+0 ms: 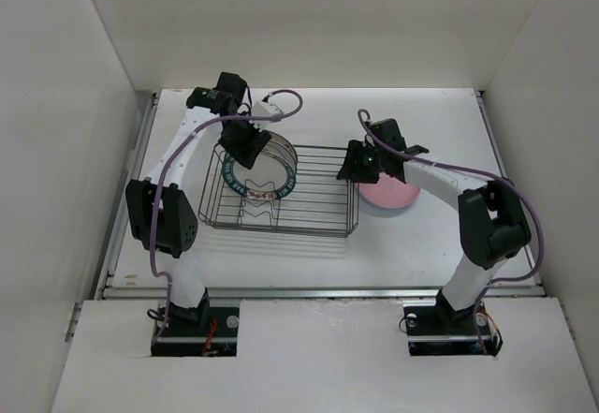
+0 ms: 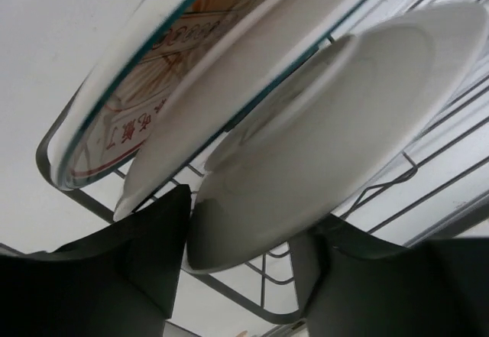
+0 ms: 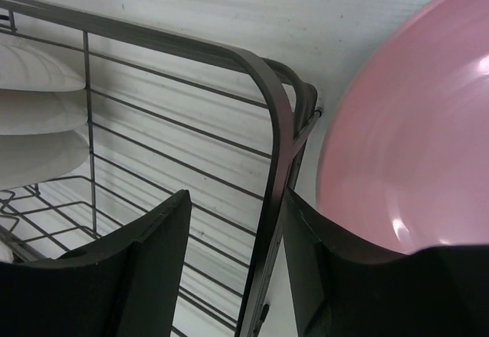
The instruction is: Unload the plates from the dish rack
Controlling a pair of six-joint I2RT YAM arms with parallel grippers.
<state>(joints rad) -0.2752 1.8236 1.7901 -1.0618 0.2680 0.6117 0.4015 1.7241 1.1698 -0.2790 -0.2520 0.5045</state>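
Plates (image 1: 260, 171) in rack (image 3: 280, 123): three; pink plate (image 3: 412, 123): one.

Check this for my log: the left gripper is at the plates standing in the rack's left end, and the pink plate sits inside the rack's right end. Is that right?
Not quite: the pink plate is not inside the rack; the top view shows it sitting outside, just past the right end. The left gripper is at the plates standing in the left end.
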